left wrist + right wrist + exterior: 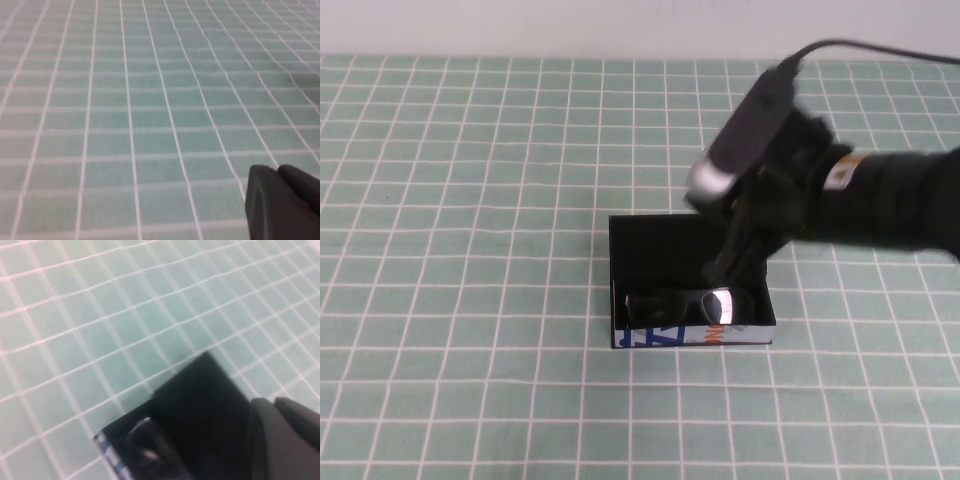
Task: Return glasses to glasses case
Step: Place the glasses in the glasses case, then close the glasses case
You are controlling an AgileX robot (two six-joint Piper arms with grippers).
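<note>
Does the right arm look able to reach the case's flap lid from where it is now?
Probably yes. The right gripper, shut, hangs over the open glasses case, right above the flap lid; nothing lies between. The glasses sit inside. The left gripper is moving elsewhere over bare table.

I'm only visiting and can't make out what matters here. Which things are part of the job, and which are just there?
Part of the job:
- glasses, lying in the front of the case
- glasses case, lid open
- right gripper, shut, above the case

Just there:
- left gripper, moving over bare cloth
- green checked tablecloth
</note>
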